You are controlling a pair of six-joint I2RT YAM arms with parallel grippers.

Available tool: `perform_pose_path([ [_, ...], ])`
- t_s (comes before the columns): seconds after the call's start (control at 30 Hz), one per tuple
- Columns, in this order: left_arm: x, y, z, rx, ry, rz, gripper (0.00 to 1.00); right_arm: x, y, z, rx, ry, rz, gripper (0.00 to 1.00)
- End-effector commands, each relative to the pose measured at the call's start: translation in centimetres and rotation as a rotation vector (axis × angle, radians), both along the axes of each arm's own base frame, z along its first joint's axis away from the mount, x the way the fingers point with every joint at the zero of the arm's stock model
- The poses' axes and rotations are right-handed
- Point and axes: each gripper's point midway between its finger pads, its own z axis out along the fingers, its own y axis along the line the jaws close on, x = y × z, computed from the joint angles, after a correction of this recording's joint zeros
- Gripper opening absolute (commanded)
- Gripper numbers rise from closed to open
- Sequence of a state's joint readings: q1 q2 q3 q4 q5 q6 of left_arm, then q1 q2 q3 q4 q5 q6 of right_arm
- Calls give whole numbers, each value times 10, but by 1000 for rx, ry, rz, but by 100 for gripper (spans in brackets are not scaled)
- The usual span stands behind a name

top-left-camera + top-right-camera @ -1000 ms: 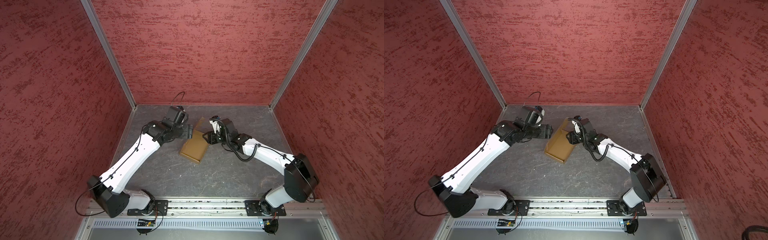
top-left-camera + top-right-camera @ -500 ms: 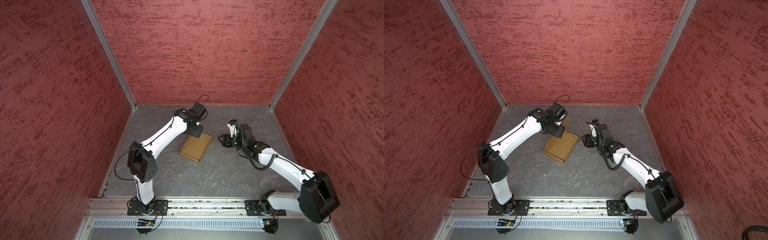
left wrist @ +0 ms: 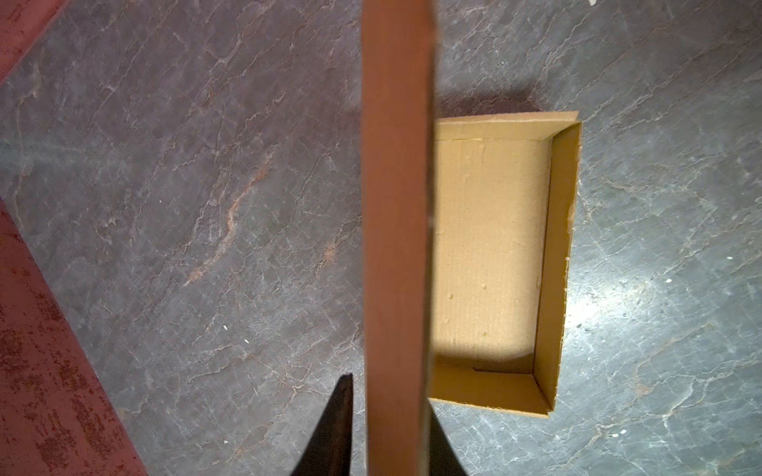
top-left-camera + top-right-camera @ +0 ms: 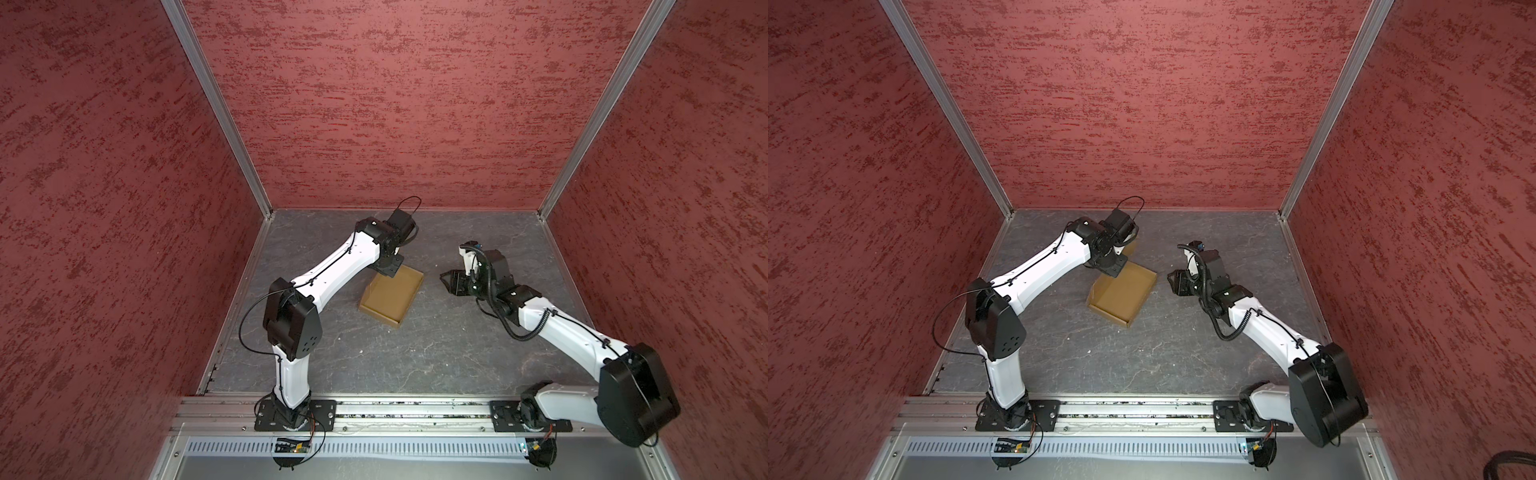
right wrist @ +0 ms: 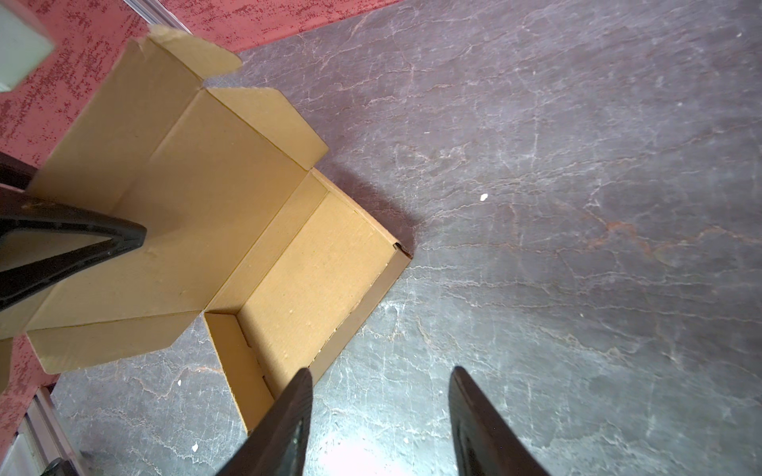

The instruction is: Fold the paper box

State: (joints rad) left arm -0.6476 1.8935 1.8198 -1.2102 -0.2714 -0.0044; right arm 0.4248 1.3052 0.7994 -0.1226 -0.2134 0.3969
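On the left, a white-and-black arm reaches far out, and the left claw (image 4: 390, 270) pinches the tall lid (image 5: 185, 185) of the paper box (image 4: 390, 297), a shallow tan cardboard tray with low walls. One black finger (image 5: 128, 239) presses on the inside of the lid, and the other is behind it. The lid stands up from the left long side of the box. The box sits at a slant on the dark grey, stone-look table (image 4: 415, 365), near the middle and toward the far side. To its right, the right claw (image 4: 451, 282) hangs just beside the box, apart from it. Its two black fingers (image 5: 288, 420) are spread wide and hold nothing.
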Motion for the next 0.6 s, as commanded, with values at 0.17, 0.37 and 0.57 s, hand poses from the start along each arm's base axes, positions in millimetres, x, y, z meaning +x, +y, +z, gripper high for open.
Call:
perform_pose_path([
  [0.17,6,-14,20,-7,-121,-137,10,7,-3,4,18,-21,-5,54],
  [0.37,4,-36,34,-51,-202,-281,6,8,-11,2,14,-16,-28,54],
  [0.57,-3,-59,46,-107,-277,-440,5,7,-20,3,10,-17,-55,54],
])
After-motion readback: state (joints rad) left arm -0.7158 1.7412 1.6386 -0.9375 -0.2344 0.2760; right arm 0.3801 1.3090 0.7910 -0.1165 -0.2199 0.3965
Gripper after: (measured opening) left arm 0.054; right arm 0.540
